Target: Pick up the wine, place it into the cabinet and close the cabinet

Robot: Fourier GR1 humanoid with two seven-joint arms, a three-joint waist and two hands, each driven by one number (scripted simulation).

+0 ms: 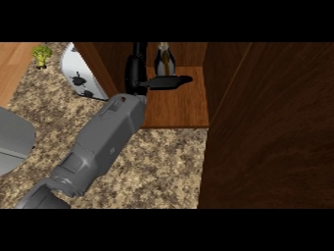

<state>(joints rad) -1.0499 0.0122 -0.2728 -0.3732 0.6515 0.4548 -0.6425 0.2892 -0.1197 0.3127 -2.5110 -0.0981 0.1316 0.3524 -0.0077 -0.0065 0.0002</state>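
Note:
The wine bottle (166, 60) stands at the back of the cabinet's wooden shelf (177, 108). My left hand (136, 73) reaches into the cabinet just left of the bottle. Its fingers point straight toward the back with a narrow gap to the glass. The thumb (173, 81) stretches rightward across the front of the bottle's base. The hand looks open rather than curled round the bottle. The dark cabinet door (278, 127) stands open at the right. Of my left arm the grey forearm and hand show, reaching in from the lower left.
A white appliance (79, 73) stands on the speckled counter (162, 162) just left of the cabinet. A small green broccoli (40, 55) lies at the far left on the speckled counter, near its edge. The open door fills the right side.

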